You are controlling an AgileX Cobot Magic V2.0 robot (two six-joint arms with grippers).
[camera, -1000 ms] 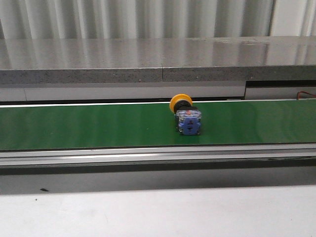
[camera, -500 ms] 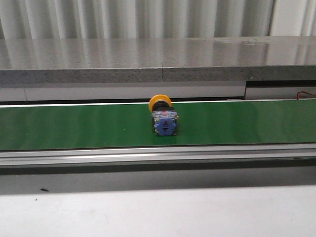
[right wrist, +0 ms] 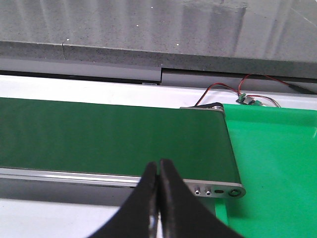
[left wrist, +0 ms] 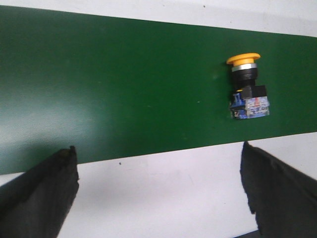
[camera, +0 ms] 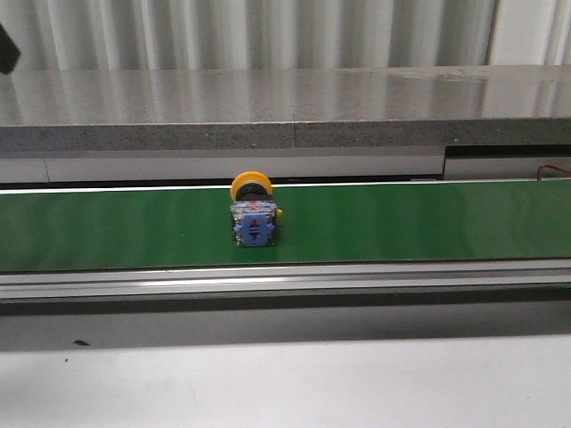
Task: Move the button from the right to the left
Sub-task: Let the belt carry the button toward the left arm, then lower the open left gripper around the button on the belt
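The button (camera: 252, 214) lies on its side on the green conveyor belt (camera: 107, 227), left of the middle, yellow cap toward the back and blue-grey contact block toward the front. It also shows in the left wrist view (left wrist: 247, 90). My left gripper (left wrist: 158, 148) is open and empty, high above the belt's near edge, with the button off to one side beyond its fingers (left wrist: 44, 188). My right gripper (right wrist: 157, 164) is shut and empty, over the belt's right end (right wrist: 213, 148); the button does not show in that view.
A grey stone ledge (camera: 285, 107) runs behind the belt and a white table surface (camera: 285, 383) lies in front. A light green tray (right wrist: 272, 163) adjoins the belt's right end, with red and black wires and a small board (right wrist: 245, 99) behind it. A dark arm part (camera: 5, 49) shows at upper left.
The button has travelled leftward along the belt, from right of the middle to left of it. A dark arm part has come into the front view's upper left corner.
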